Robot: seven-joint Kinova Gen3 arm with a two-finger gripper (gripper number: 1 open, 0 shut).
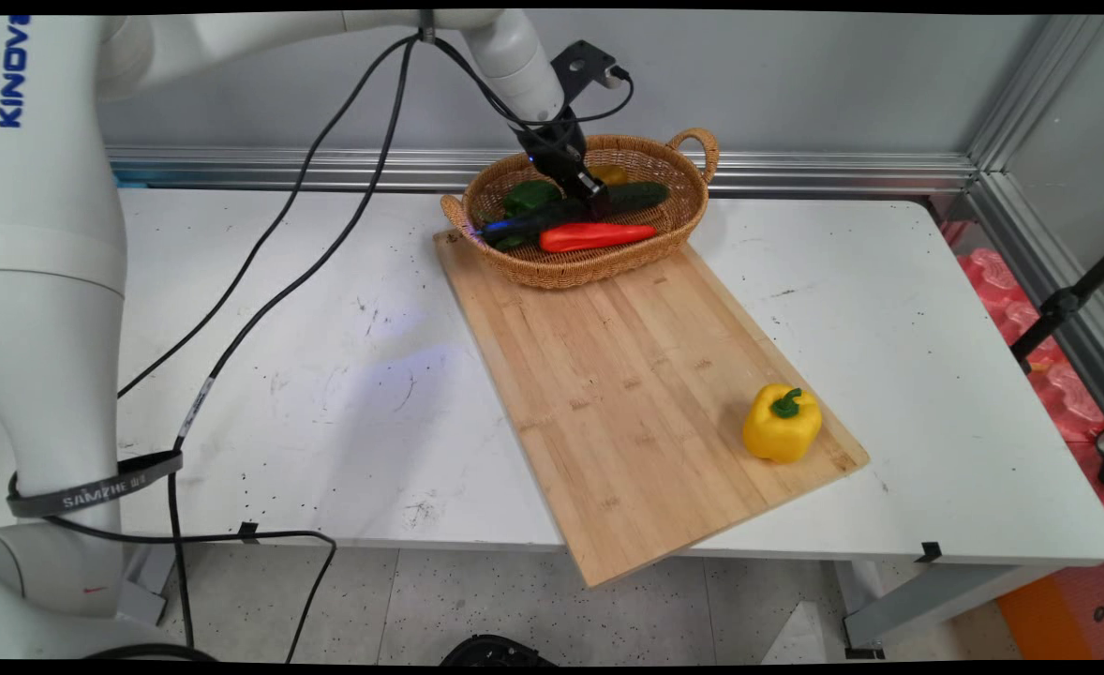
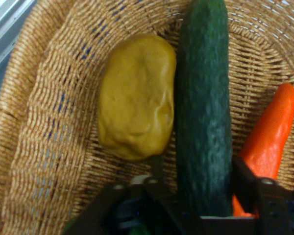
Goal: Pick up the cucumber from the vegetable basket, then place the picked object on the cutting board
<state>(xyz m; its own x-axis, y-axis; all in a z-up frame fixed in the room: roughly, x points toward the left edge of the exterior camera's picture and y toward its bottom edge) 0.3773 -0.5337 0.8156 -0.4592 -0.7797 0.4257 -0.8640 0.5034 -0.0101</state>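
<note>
**Entry: claw in basket, over cucumber**

**Claw** (image 1: 594,195): lowered into the basket (image 1: 571,267) and set about the cucumber (image 2: 203,112) near its middle. Whether it is clenched on the cucumber or released cannot be told.

**Cucumber:** dark green and long. It lies flat on the basket floor, stretching from the left end to the right side.

**Neighbours in basket:**
- Potato (image 2: 136,98): yellow-brown, touching or just beside one flank of the cucumber.
- Red pepper (image 1: 597,235): long and tapered, just beside the other flank, toward the basket's near wall.
- Green pepper (image 1: 529,197): at the left side.

**Basket:** wicker, with two handles. It rests on the far end of the board (image 1: 627,394), near the counter's (image 1: 327,375) far edge.

**Board:** bamboo, laid at a slant. Its near corner overhangs the counter's near edge.

**Yellow pepper** (image 1: 782,424): upright near the board's right corner, well apart from the basket.

**Handling note (judgement):** the cucumber is round, slick and long. A hold near its end would let it tip, while one across the middle looks steadier. The neighbours crowd both flanks, so there is little spare room.
</note>
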